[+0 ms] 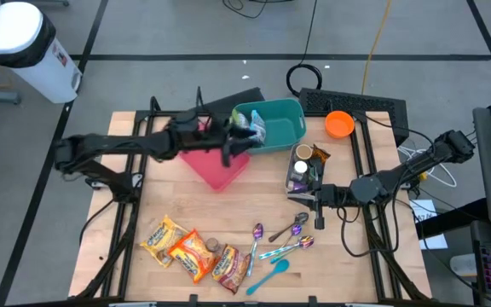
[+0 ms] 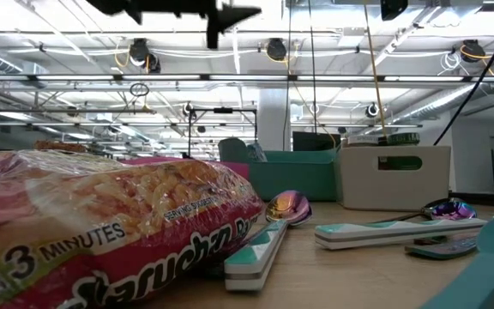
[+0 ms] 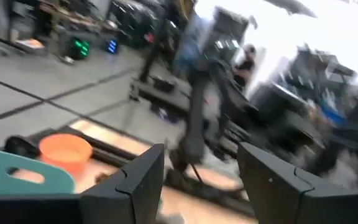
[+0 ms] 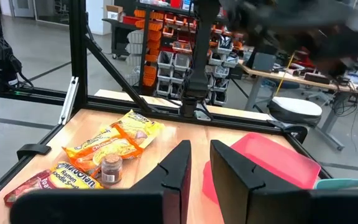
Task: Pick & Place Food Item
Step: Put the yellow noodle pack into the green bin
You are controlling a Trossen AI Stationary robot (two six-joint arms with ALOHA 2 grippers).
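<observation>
Nearest the low camera lies a ramen packet (image 2: 101,232), filling the frame's near side, with iridescent spoons (image 2: 286,207) just behind it. From overhead, three such packets (image 1: 196,253) lie fanned at about seven o'clock on the wooden table (image 1: 152,200), a small brown-lidded jar (image 1: 213,246) among them, and the spoons (image 1: 284,239) sit around five o'clock with a teal one (image 1: 271,274) nearest the edge.

My left gripper (image 1: 228,147) hangs at roughly eleven o'clock, over the seam where the pink tray (image 1: 216,169) meets the teal bin (image 1: 280,126). Its fingers (image 3: 135,180) stand parted with nothing between them. Inside the teal bin, at its side nearest that gripper, rests a bluish packet (image 1: 252,127); I cannot read what it is. The pink tray looks bare where it shows.

At two o'clock sits an orange bowl (image 1: 339,124), and it is empty. Just beside the teal bin, toward three o'clock, a white caddy (image 1: 303,166) holds small jars and bottles.

My right gripper (image 1: 317,199) waits at about three o'clock, next to the caddy, jaws nearly together and holding nothing
</observation>
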